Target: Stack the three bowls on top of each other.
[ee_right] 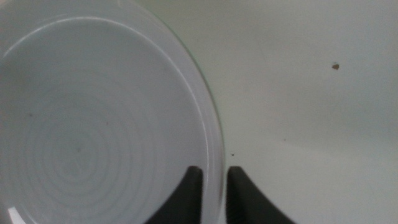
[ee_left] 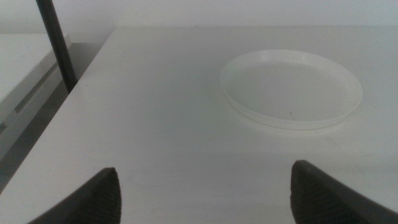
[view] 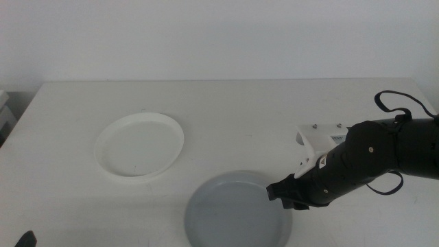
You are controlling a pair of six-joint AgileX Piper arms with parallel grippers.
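Right wrist view shows the right gripper (ee_right: 213, 190) with its two dark jaws close together, one on each side of the rim of the grey bowl (ee_right: 93, 124), so it looks pinched on that rim. In the middle view this gripper (view: 282, 194) sits at the right edge of the grey bowl (view: 233, 213), near the front of the table (view: 226, 110). The white bowl (view: 139, 145) lies farther back and to the left, well apart. The left gripper (ee_left: 205, 190) waits at the front left with jaws wide apart, and the white bowl (ee_left: 291, 88) is ahead of it. No green bowl is in view
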